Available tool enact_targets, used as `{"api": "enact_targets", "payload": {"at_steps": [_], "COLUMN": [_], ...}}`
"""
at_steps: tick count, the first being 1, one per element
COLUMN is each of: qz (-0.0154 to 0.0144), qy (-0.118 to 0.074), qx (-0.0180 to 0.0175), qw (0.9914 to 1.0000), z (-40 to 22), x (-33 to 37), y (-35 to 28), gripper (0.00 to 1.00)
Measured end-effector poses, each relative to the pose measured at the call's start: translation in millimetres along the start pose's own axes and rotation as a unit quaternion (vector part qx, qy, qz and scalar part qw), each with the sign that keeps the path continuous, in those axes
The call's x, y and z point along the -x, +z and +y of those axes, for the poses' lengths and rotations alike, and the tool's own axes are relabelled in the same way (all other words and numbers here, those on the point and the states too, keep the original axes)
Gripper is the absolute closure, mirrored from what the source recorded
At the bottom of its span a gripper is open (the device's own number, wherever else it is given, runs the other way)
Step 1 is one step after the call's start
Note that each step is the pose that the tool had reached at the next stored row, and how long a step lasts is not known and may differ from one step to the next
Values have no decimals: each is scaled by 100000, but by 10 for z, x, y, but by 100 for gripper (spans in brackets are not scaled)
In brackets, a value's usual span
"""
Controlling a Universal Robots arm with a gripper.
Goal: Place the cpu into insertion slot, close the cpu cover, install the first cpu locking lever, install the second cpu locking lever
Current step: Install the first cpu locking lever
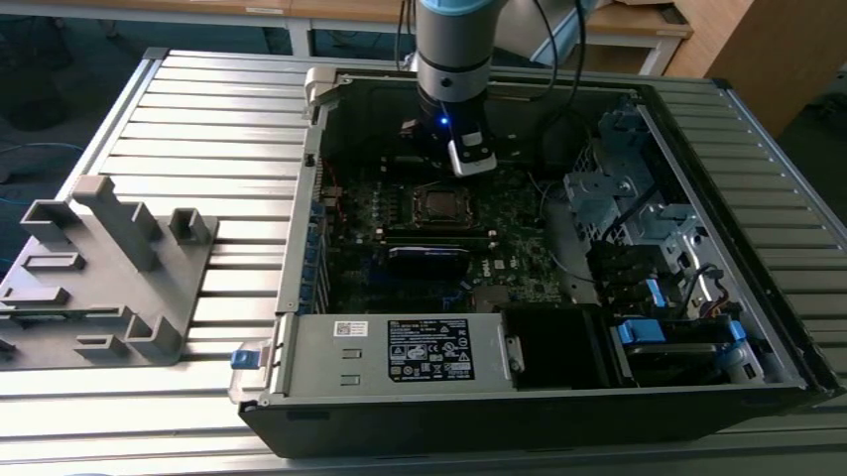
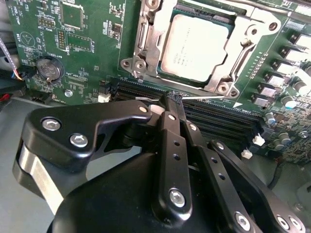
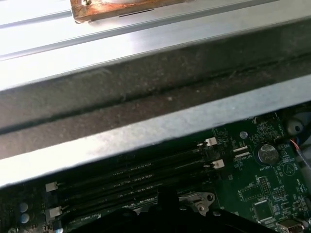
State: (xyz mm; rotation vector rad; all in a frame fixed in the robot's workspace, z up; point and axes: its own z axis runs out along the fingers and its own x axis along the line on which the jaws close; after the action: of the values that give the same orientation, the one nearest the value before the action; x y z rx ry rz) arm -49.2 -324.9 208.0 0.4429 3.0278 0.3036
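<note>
The hand (image 2: 173, 99) is closed just beside the cpu cover (image 2: 146, 41), holding nothing.

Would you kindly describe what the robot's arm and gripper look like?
The arm is a round column, light blue and grey above, black below, with a small blue light and a white block at its wrist; black cables hang behind it. The gripper is black, built of jointed links with silver screw heads.

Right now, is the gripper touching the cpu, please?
Apart: the second wrist view shows the cpu cover between the gripper and the cpu.
</note>
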Motion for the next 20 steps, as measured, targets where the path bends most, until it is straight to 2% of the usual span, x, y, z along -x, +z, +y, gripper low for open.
{"api": "enact_targets", "payload": {"at_steps": [8,17,20], "qz": [-266,-351,-543], "qy": [1281,1648,1620], "qx": [-51,-70,-3], "qw": [99991,99986,99985], "z": [10,12,10], "x": [-18,-39,-39], "y": [2,2,11], "gripper": [89,89,89]}}
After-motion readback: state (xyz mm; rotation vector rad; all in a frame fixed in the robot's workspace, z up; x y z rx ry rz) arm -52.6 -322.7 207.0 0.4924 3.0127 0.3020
